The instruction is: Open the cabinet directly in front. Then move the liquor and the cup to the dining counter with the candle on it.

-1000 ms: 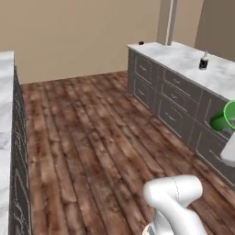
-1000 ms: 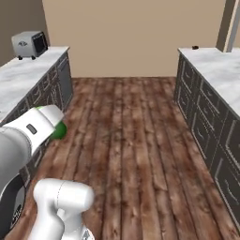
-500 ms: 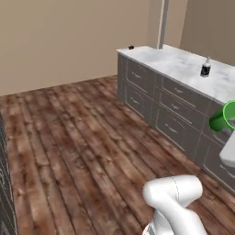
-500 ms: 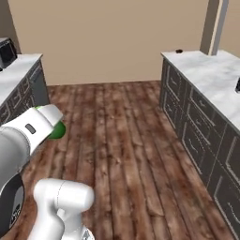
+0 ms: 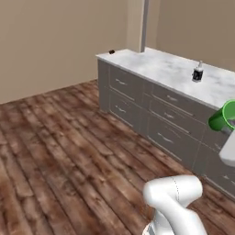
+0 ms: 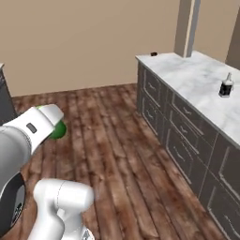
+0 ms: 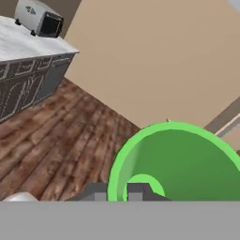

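My gripper (image 7: 116, 193) is shut on the rim of the bright green cup (image 7: 183, 164), one finger inside it and one outside. The cup (image 5: 224, 117) hangs in the air beside the dining counter (image 5: 156, 69), at about the height of its top, and the same cup (image 6: 58, 130) peeks out past my white hand. The liquor (image 5: 198, 74), a small dark bottle, stands upright on the marble top of the dining counter (image 6: 194, 77); the right base view has the liquor (image 6: 226, 87) near the right edge. The cabinet is out of view.
A small dark object (image 5: 111, 52) sits at the counter's far corner, beside a tall pillar (image 5: 144, 25). Wood floor (image 5: 69, 151) stretches left of the counter to a beige wall. A second marble counter (image 7: 28, 47) carries a silver appliance (image 7: 40, 18).
The whole picture has shifted: the base has moved, so the dining counter now sits nearer and more central. The cup stays held in the gripper in the same place.
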Motion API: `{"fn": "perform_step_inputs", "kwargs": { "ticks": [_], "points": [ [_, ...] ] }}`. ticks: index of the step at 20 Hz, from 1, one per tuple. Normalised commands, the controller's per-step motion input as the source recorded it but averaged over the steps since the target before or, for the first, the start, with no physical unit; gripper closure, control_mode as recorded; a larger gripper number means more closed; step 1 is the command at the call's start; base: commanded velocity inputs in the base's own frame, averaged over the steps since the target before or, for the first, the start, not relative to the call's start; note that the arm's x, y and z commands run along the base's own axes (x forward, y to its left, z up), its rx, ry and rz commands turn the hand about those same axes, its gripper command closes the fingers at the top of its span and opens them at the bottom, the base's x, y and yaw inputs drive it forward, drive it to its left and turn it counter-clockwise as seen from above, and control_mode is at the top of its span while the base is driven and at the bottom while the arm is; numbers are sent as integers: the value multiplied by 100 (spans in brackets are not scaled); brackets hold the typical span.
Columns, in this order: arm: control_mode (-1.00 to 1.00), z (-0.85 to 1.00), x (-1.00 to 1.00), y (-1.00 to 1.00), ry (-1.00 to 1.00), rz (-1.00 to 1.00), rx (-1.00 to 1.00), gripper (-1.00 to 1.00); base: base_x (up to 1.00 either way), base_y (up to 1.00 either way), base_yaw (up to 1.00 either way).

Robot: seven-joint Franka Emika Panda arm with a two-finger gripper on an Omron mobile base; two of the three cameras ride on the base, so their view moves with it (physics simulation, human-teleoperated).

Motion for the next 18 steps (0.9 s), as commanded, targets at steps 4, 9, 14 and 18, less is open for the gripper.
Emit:
{"fn": "perform_step_inputs", "kwargs": {
  "ticks": [4,9,14,18],
  "points": [
    [100,0,0,0,0,0,0,100,64,-26,-49],
    [100,0,0,0,0,0,0,100,51,-33,-58],
    [100,0,0,0,0,0,0,100,40,-30,-62],
    [100,0,0,0,0,0,0,100,39,-20,-61]
  ]
}}
